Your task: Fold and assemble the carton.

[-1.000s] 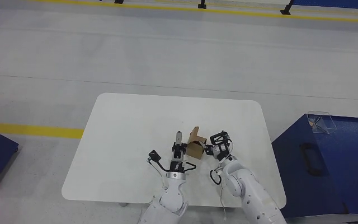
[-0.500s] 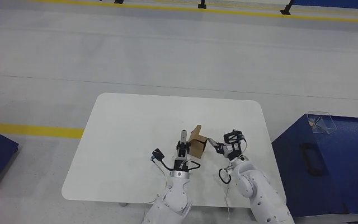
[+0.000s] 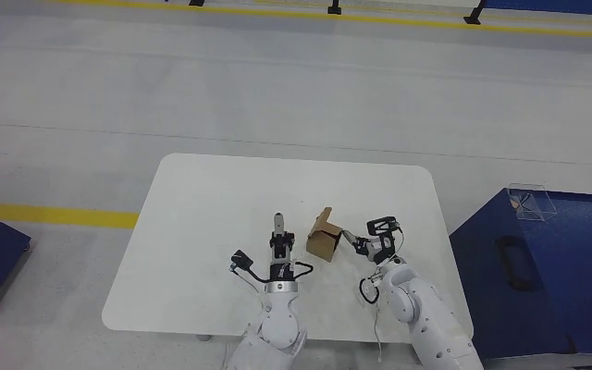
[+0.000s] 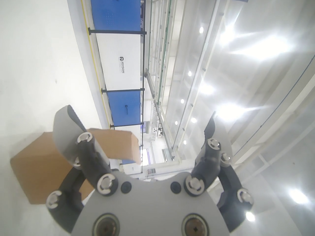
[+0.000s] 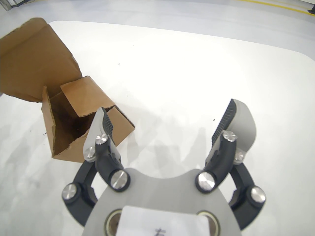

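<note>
A small brown carton (image 3: 322, 237) lies on its side on the white table (image 3: 213, 213), right of the middle and toward the front. Its open end, with one large flap (image 5: 32, 60) raised and smaller flaps loose, faces my right gripper (image 5: 169, 116). That gripper (image 3: 352, 240) is open, close to the carton's mouth, with one finger just in front of the carton's near edge and nothing held. My left gripper (image 3: 277, 226) is open and empty, a short gap to the left of the carton (image 4: 37, 165), and points away from the table's front edge.
A blue cabinet (image 3: 527, 277) stands off the table's right side with a clear container (image 3: 532, 200) on top. Bare table surface stretches to the left and behind the carton. The table's front edge (image 3: 185, 329) runs just behind both wrists.
My left gripper, which was right against the carton's left side, has drawn back to the left. The right gripper has shifted slightly and stays by the carton's open end.
</note>
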You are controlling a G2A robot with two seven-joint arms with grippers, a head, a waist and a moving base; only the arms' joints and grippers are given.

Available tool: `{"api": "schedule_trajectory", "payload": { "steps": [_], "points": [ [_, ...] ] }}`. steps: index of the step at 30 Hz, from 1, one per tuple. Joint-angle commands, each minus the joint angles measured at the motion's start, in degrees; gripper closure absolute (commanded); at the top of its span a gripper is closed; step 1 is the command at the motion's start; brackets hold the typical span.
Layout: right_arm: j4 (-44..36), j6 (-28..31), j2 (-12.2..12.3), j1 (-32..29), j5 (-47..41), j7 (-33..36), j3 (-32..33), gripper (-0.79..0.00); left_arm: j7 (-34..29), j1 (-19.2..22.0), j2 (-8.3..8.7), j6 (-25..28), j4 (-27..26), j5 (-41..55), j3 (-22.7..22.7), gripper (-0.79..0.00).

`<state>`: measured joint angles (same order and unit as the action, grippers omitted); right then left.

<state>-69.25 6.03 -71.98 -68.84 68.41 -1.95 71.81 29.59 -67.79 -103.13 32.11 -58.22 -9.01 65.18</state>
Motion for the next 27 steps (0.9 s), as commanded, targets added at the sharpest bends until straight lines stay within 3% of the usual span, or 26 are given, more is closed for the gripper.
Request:
{"api": "schedule_trajectory", "payload": {
  "steps": [1,7,13,20,27],
  "points": [
    [1.0,-1.0,-0.2,0.6,0.2,0.3,-0.3,-0.785,0.3,1.4,-0.04,-1.2,0.6,-0.5,0.3,-0.785],
    [4.0,-2.5,-0.7,2.8,0.0,2.1,-1.2,-0.785,-0.5,6.9,-1.06,-7.0,5.5,0.1,-1.1,-0.785],
    [5.8,-3.6,-1.2,4.5,0.7,2.5,-2.4,-0.785,-2.3,9.6,-2.26,-8.5,9.5,-0.2,-4.1,-0.785],
    [7.3,-4.0,-1.8,6.0,1.2,2.4,-3.7,-0.785,-2.1,9.3,-2.92,-7.9,10.5,-0.3,-5.6,-0.785],
    [7.7,-3.5,-2.3,7.1,2.0,2.1,-4.9,-0.785,-1.8,6.6,-2.4,-8.1,7.6,0.7,-6.9,-0.785]
  ]
}}
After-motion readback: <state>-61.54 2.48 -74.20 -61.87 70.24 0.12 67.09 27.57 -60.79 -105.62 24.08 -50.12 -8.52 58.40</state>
